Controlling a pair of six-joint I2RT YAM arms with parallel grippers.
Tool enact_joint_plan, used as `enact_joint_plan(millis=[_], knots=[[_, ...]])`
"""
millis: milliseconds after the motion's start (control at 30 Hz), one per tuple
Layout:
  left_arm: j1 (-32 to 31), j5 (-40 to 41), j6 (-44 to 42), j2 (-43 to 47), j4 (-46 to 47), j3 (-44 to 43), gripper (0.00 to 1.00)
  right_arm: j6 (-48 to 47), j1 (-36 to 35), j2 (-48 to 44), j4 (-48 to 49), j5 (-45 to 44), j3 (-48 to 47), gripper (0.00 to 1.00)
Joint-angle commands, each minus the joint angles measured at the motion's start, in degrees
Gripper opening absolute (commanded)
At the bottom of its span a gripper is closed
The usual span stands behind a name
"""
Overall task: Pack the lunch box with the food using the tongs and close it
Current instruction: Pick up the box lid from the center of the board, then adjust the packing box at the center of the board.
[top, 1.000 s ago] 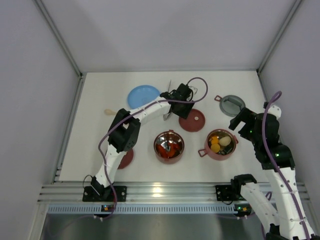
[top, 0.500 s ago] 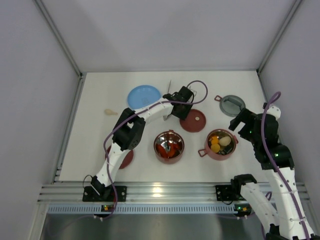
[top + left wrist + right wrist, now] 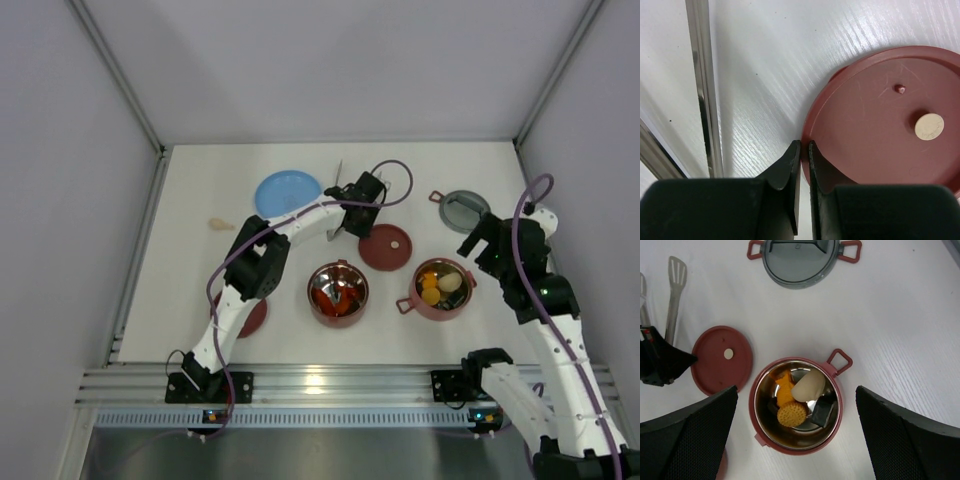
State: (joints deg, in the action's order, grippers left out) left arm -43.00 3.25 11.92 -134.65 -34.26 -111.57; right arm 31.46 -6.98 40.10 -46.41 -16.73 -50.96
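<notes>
On the tabletop the plate (image 3: 287, 192) lies toward the back, the tongs (image 3: 675, 277) just right of it, the disc lid (image 3: 385, 247) before them, the top lid (image 3: 465, 211) near the right edge, and nearer the front the left bowl (image 3: 338, 292) and right bowl (image 3: 437, 288) side by side, food (image 3: 792, 405) in each, with the second disc lid (image 3: 254, 320) to their left.

Maroon disc lid (image 3: 875, 150) is cut off by the right frame edge and covered at lower centre by the left gripper (image 3: 805, 144); in the right wrist view, grey top lid (image 3: 799, 262) is cropped at the top edge.
</notes>
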Motion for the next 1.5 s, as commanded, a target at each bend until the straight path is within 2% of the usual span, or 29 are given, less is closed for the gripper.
enact_joint_plan(millis=[0, 200, 433, 533, 733, 967, 1100, 1467], knots=[[1.0, -0.6, 1.5, 1.1, 0.7, -0.1, 0.01, 3.7, 0.7, 3.4, -0.7, -5.0, -0.3, 0.99], [1.7, -1.3, 3.0, 3.0, 2.2, 0.2, 0.00, 9.6, 1.4, 4.8, -3.1, -10.7, 2.3, 1.00], [1.8, -2.9, 3.0, 5.1, 2.7, -0.1, 0.00, 12.4, 2.8, 5.6, 1.1, -1.8, 8.7, 1.00], [1.8, -2.9, 3.1, 5.5, 2.8, -0.1, 0.00, 14.4, 3.1, 4.6, 3.5, -0.9, 13.1, 0.99], [1.8, -4.8, 3.2, 5.7, 2.8, 0.2, 0.00, 19.1, 5.0, -1.5, 9.4, 1.4, 19.3, 0.99], [1.8, -5.0, 3.0, 5.3, 2.8, 0.6, 0.00, 22.1, 6.4, -4.1, 10.8, -1.3, 19.4, 0.99], [1.8, -5.1, 3.0, 5.2, 2.9, 0.6, 0.00, 24.6, 6.5, -1.2, 10.8, -2.5, 19.2, 0.99], [1.8, -5.4, 2.2, 4.9, 2.7, 0.4, 0.00, 27.2, 13.9, 5.4, 17.0, -1.2, 19.8, 0.99]])
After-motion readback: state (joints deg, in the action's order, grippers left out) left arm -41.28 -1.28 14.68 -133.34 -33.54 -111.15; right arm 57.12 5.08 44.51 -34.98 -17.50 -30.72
